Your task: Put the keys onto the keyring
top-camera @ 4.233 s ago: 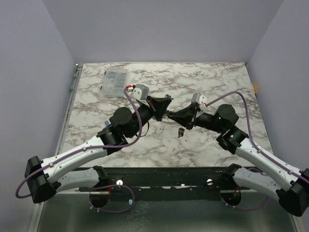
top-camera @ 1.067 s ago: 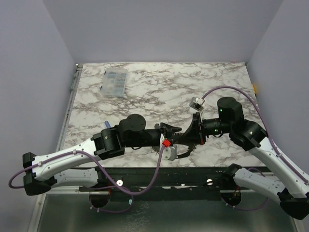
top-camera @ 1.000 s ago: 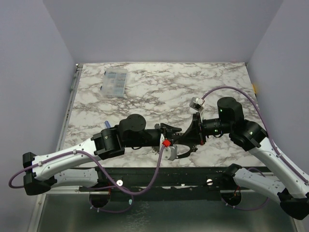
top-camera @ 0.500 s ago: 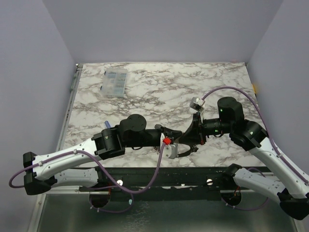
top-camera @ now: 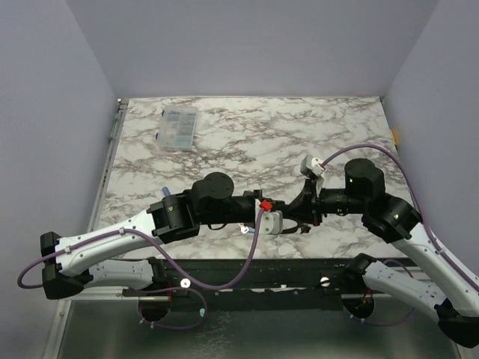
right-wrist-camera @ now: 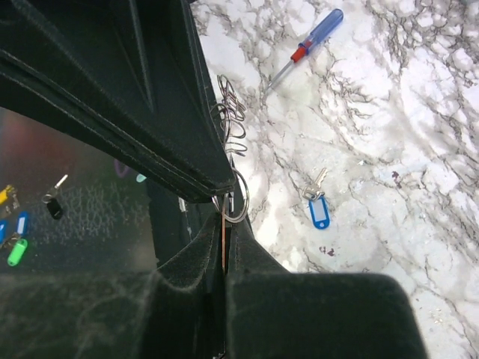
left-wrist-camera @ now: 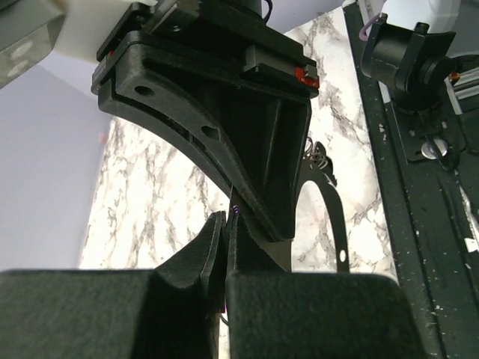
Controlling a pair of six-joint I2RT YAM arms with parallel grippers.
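Note:
My two grippers meet tip to tip high over the table's front middle. The left gripper (top-camera: 284,215) (left-wrist-camera: 227,221) has its jaws shut, seemingly on the small metal ring (right-wrist-camera: 236,199) of the keyring. Its pale wire coil (right-wrist-camera: 233,123) runs along the left finger. The right gripper (top-camera: 296,217) (right-wrist-camera: 227,233) is shut on a thin brownish blade that looks like a key and reaches up to the ring. Another of the keys, with a blue tag (right-wrist-camera: 318,207), lies loose on the marble.
A clear plastic box (top-camera: 179,127) stands at the back left. A blue-handled screwdriver (right-wrist-camera: 308,43) lies on the marble left of the arms. The table's front edge and a black rail (top-camera: 247,269) run below the grippers. Coloured tags (right-wrist-camera: 16,224) lie on the floor below.
The left jaws have closed over the last second. Both grippers have shifted a little to the right, staying tip to tip.

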